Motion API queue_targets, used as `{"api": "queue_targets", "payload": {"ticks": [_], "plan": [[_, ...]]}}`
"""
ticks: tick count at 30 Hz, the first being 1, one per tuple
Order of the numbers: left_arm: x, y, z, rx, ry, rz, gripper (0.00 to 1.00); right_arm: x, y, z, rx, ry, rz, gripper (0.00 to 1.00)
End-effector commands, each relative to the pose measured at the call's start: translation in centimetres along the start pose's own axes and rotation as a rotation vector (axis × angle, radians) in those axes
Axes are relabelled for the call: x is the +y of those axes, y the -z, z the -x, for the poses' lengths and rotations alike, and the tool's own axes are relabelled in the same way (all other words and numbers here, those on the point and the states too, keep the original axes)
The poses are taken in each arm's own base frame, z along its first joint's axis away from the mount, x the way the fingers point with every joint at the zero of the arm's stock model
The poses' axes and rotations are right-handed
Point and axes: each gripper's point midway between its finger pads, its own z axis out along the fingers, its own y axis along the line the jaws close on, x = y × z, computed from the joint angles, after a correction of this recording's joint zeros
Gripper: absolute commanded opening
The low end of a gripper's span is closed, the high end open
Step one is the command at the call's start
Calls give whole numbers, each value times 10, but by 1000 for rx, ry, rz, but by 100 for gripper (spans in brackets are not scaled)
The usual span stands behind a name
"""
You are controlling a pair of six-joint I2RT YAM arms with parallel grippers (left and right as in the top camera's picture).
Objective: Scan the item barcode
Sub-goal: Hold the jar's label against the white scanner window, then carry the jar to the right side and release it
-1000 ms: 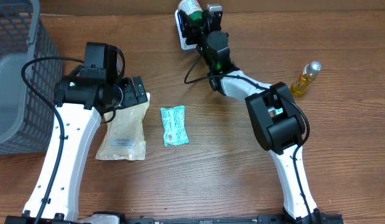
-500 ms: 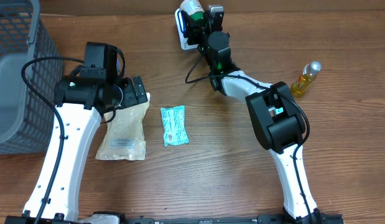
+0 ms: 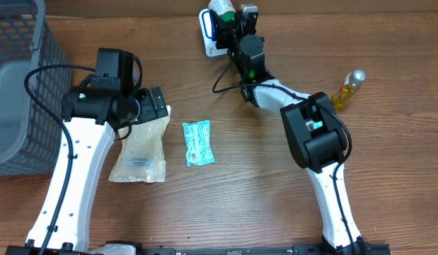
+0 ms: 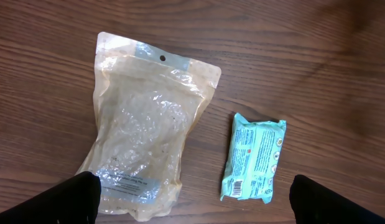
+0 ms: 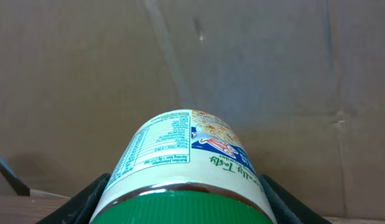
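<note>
on the wooden table [image 3: 261, 205] lie a pouch [image 3: 139, 150] and packet [image 3: 197, 143].

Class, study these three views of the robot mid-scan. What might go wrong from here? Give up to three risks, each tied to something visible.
1. The green-lidded jar shows its nutrition panel to the wrist camera. No barcode is visible, so it may not face the scanner.
2. The right claw holds the round jar by its lid end, so it might slip or twist.
3. The small yellow bottle stands near the right arm and could get knocked over.
</note>
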Motion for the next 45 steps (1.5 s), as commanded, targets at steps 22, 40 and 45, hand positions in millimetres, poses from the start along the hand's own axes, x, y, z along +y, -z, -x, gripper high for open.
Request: {"api": "queue_targets", "payload": {"ticks": [22, 40, 45], "plan": [[1, 2, 3, -11, -4, 4, 100, 23, -6, 54, -92, 201, 23, 12], [1, 2, 3, -11, -4, 4, 99, 21, 123, 102, 627, 156, -187, 13], [1, 2, 3, -11, -4, 4, 100, -17, 204, 47, 1016, 109, -364, 12]]}}
